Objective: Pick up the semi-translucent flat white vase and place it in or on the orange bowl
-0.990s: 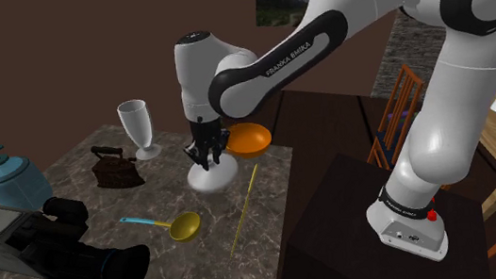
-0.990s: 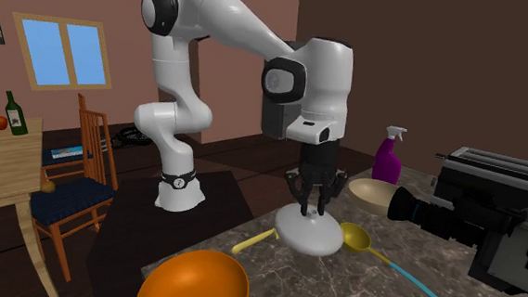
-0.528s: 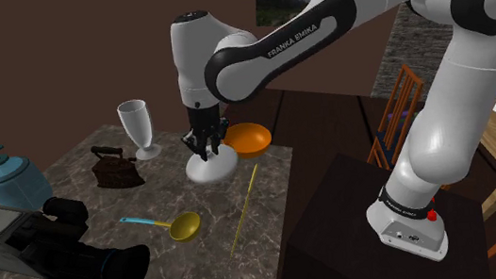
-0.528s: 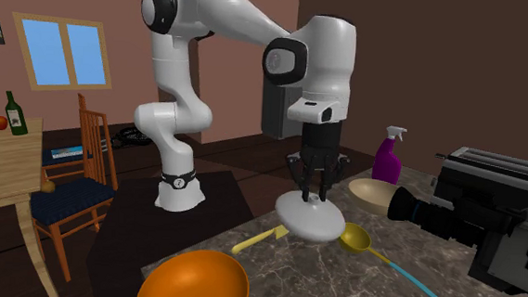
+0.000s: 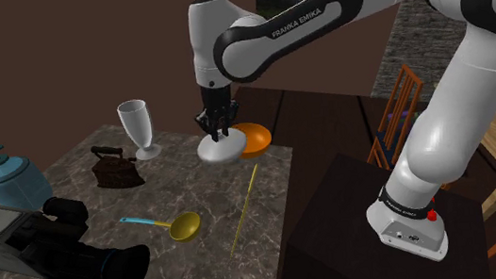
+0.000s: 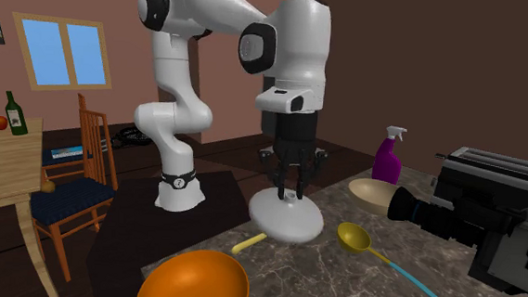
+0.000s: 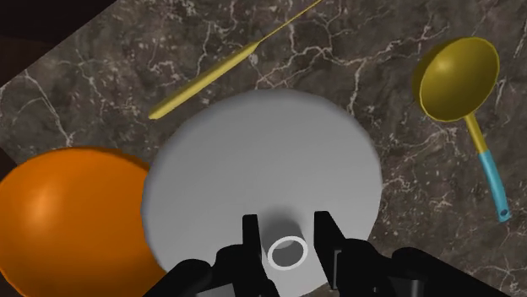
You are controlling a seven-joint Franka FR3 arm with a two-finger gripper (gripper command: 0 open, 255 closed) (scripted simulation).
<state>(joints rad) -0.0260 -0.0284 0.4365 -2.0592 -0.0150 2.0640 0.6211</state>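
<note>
Now the gripper [image 7: 287,226] is clenched on the short neck of the flat white vase [image 7: 262,160], holding it above the marble tabletop [image 7: 388,110], just beside the orange bowl [image 7: 67,211]. That neck grip probably lets the wide body settle in.

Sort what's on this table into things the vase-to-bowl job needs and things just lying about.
Job: white vase, held by its neck in the gripper; orange bowl.

Lying about: goblet, old iron, yellow ladle, yellow stick, video camera, teal jug, purple spray bottle, tan bowl.
</note>
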